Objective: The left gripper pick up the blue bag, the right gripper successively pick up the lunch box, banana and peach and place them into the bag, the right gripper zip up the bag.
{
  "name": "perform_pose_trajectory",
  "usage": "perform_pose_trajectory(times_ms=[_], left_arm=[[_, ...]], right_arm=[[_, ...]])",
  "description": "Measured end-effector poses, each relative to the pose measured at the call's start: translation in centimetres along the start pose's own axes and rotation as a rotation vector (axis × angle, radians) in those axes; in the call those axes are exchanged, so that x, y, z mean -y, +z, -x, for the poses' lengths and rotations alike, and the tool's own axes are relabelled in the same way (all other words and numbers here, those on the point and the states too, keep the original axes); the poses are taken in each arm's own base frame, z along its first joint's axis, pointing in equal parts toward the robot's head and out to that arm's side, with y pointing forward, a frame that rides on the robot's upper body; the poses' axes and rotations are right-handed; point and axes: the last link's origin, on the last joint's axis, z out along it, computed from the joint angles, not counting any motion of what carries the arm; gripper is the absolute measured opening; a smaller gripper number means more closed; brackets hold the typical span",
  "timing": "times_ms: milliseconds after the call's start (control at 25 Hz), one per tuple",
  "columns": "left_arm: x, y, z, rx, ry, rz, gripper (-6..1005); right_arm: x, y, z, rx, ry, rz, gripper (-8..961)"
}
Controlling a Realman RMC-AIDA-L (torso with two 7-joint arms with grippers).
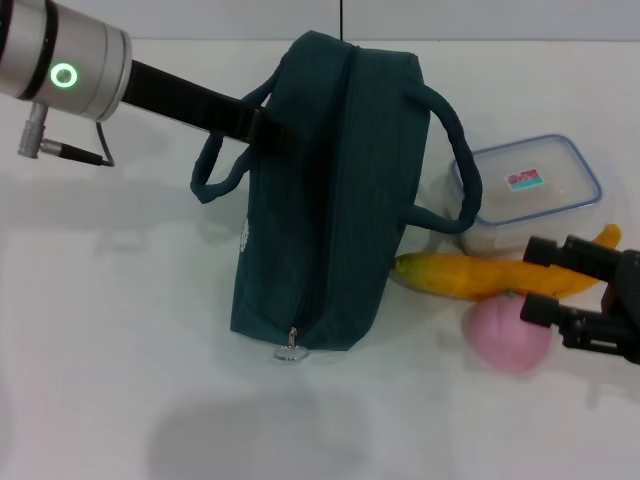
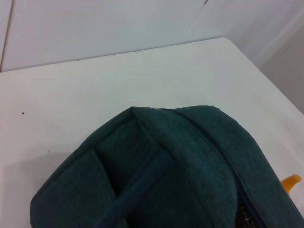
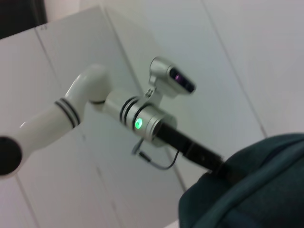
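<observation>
The blue bag [image 1: 325, 190] stands tilted, unzipped, its silver pull [image 1: 290, 350] at the near end and a shadow on the table in front of it. My left gripper [image 1: 268, 132] comes in from the upper left and is shut on the bag's upper left side by a handle. To the right lie the lunch box [image 1: 530, 185], the banana [image 1: 470, 275] and the peach [image 1: 508, 335]. My right gripper [image 1: 541, 282] is open, with its two black fingers either side of the banana's right half. The bag [image 2: 166, 175] fills the lower part of the left wrist view, with the banana tip [image 2: 290, 182] beside it.
White table [image 1: 120, 300] all round, with free room left of and in front of the bag. The table's far edge and a wall [image 2: 95, 23] lie behind. The right wrist view shows the left arm [image 3: 142, 118] reaching to the bag [image 3: 251, 190].
</observation>
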Motion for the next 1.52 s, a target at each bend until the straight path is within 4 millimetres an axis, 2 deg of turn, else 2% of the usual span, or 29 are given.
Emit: perform_pose_trajectory(times_ms=[160, 320, 480, 600, 760, 920, 1040, 1240, 1520], left_arm=[[0.0, 0.0, 0.1, 0.0, -0.003, 0.0, 68], [0.1, 0.0, 0.2, 0.0, -0.006, 0.001, 52], [0.1, 0.0, 0.3, 0.0, -0.006, 0.0, 40], [0.0, 0.1, 0.3, -0.005, -0.01, 0.012, 40], [-0.1, 0.1, 0.3, -0.009, -0.006, 0.017, 40], [-0.2, 0.1, 0.1, -0.01, -0.001, 0.019, 40], [-0.2, 0.1, 0.1, -0.01, 0.002, 0.019, 40], [-0.1, 0.1, 0.3, -0.01, 0.009, 0.018, 40], [0.1, 0.5, 0.7, 0.003, -0.004, 0.031, 41]], right_arm=[[0.5, -0.5, 0.2, 0.096, 0.029, -0.077, 695], [2.4, -2.4, 0.4, 0.328, 0.168, -0.29, 689], [4.3, -4.8, -0.7, 0.498, 0.332, -0.533, 684], [5.4, -5.4, -1.9, 0.506, 0.395, -0.652, 680], [6.9, -4.6, -2.8, 0.46, 0.444, -0.726, 675], [8.1, -3.3, -2.7, 0.428, 0.471, -0.745, 670], [8.8, -1.5, -2.9, 0.365, 0.486, -0.731, 666], [9.3, -0.3, -3.0, 0.333, 0.502, -0.733, 660], [9.4, 0.2, -2.6, 0.332, 0.497, -0.718, 651]])
